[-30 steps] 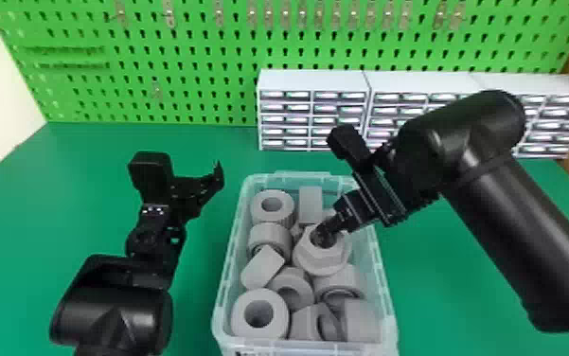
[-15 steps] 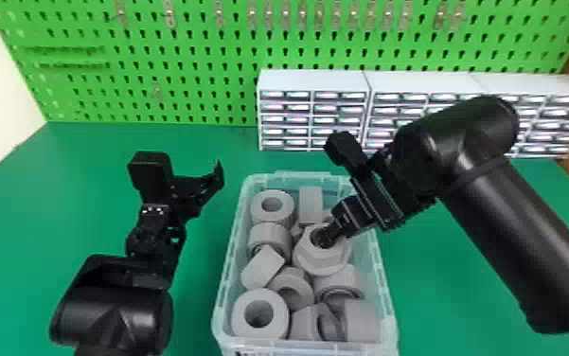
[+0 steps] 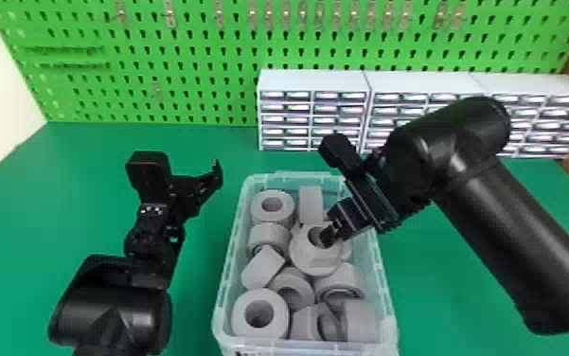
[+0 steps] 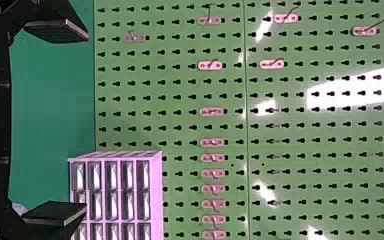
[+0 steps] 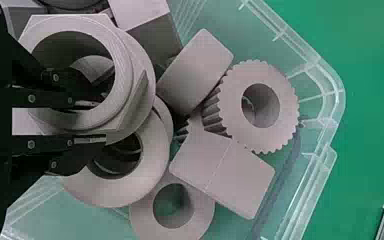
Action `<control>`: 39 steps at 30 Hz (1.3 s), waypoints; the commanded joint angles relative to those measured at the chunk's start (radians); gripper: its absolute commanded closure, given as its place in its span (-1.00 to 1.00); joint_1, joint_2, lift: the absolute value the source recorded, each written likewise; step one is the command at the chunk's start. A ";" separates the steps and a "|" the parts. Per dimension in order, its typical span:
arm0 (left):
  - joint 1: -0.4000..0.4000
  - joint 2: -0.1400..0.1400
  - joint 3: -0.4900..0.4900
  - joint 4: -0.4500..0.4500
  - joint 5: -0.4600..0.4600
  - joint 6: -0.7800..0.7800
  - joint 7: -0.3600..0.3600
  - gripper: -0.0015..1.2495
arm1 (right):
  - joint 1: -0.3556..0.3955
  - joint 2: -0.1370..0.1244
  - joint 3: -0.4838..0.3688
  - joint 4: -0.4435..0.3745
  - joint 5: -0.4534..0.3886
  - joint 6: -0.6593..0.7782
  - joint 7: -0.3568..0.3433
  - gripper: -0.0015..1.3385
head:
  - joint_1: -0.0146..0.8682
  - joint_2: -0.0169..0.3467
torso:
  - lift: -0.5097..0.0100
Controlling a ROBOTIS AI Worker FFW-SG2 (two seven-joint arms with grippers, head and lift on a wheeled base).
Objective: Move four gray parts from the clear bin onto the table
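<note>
Right fingers point(image 5: 87, 140) are clamping the nut point(image 5: 123, 75) by its rim, 1 inside the bore; straight, slow lifting is likely sparing neighbouring parts point(image 5: 152, 175). Left fingers point(image 4: 55, 215) are standing apart.

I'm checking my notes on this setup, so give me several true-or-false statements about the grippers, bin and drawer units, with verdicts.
1. The left gripper is inside the clear bin. False: it is to the left of the bin, above the table.
2. The left gripper's fingers are spread apart, with nothing held between them. True.
3. The right gripper is at the hexagonal part in the bin. True.
4. The toothed part lies outside the bin. False: it is in the bin among other gray parts.
5. The white drawer units stand beyond the bin, as seen from the robot. True.
</note>
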 commanded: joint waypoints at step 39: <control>0.013 0.000 0.012 0.000 0.000 -0.005 0.003 -0.85 | 0.018 -0.020 -0.214 -0.227 0.096 0.009 0.000 0.57 | 0.60 -0.51 | 0.76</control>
